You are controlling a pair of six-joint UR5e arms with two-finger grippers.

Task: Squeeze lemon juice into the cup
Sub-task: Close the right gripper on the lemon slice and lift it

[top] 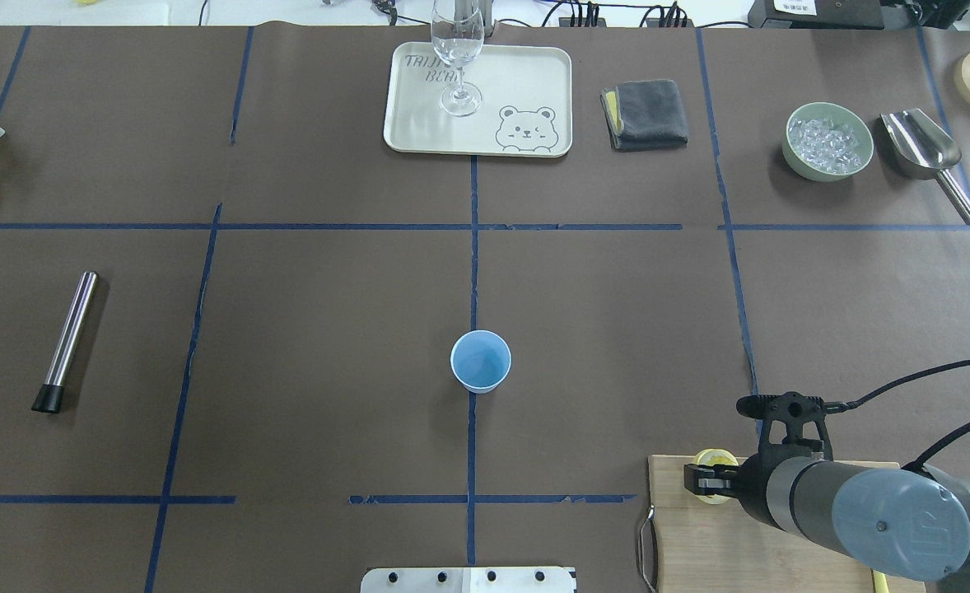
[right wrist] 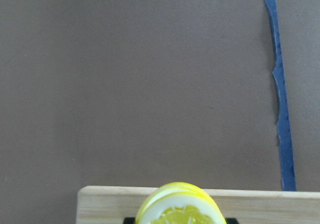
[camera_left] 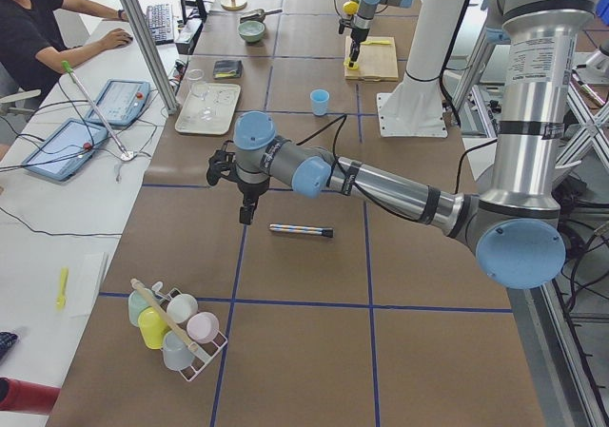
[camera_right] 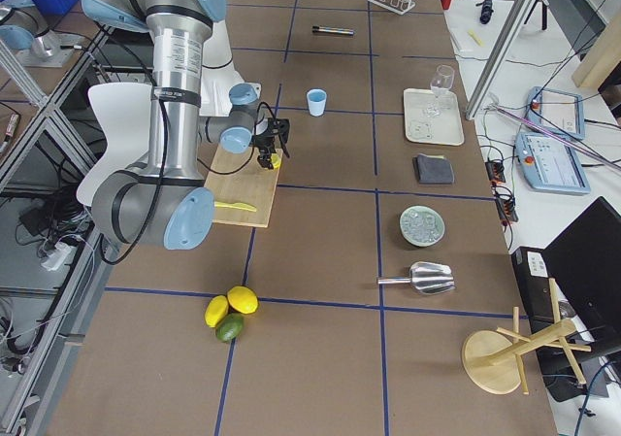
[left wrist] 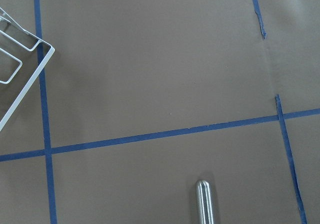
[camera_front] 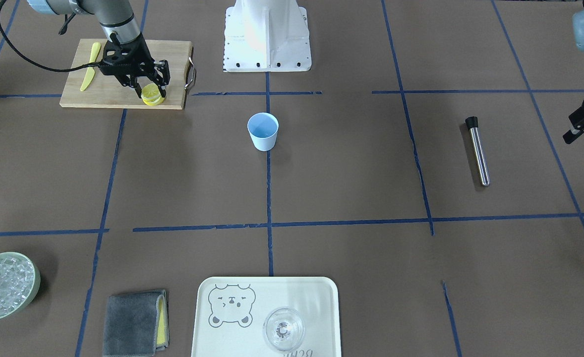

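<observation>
— Where the right gripper point(camera_front: 150, 88) hangs, what lies under it?

— The cutting board point(camera_front: 118, 96), which sits by the robot's edge of the counter, toward the right end. The gripper is closing around the lemon point(camera_front: 152, 97), with a pad on each side, as the right wrist view shows. The lemon rests on the wood at the board's corner nearest the counter's middle.

— And the cup point(camera_front: 262, 131)?

— Upright at the counter's middle, nearer the robot's edge than the far edge. It stands well apart from the board and from both grippers.

— Anything else on the board?

— A yellow knife point(camera_front: 89, 69), lying flat along the side toward the counter's right end, apart from the lemon.

— The left gripper point(camera_left: 245, 213)?

— It hangs above the counter toward the left end, near a steel rod point(camera_front: 478, 151) that lies flat. Its jaws are apart.
</observation>
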